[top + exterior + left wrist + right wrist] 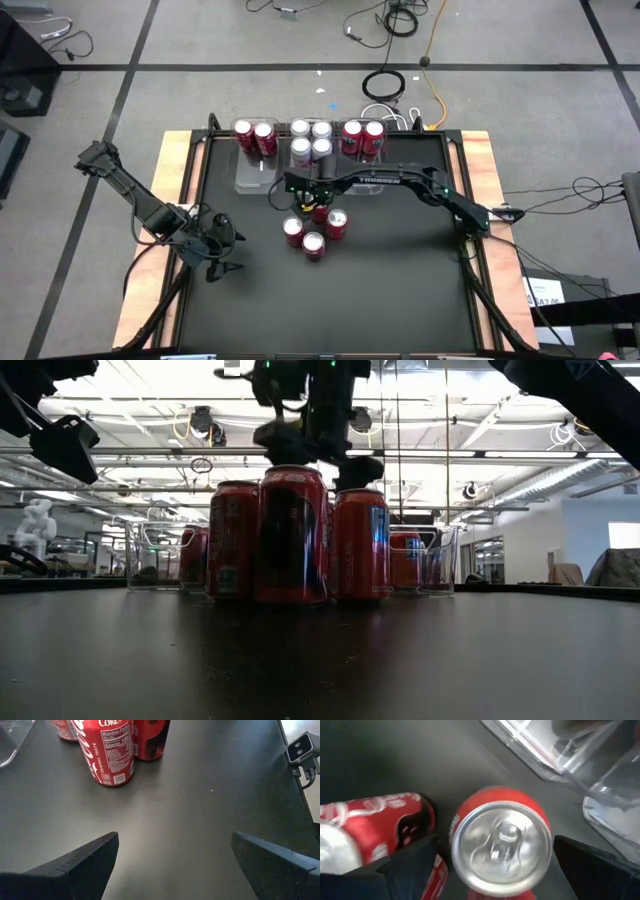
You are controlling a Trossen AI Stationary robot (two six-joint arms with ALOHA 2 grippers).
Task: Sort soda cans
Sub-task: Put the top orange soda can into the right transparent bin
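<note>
Black surface (pixel 400 280): four red soda cans (pixel 313 243) loose at frame centre, rest binned at top. Right hand (pixel 305 197) wide open above one, holding nothing; left hand (pixel 222 250) open, lower left. Cans likely rigid, slick, tippy: grip mid-body.

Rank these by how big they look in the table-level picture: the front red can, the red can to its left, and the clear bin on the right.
1. Front red can, looks largest, but it is nearest the camera.
2. Red can to its left, slightly smaller; probably the same real size.
3. Clear bin on the right, looks smallest, being farthest back.
</note>
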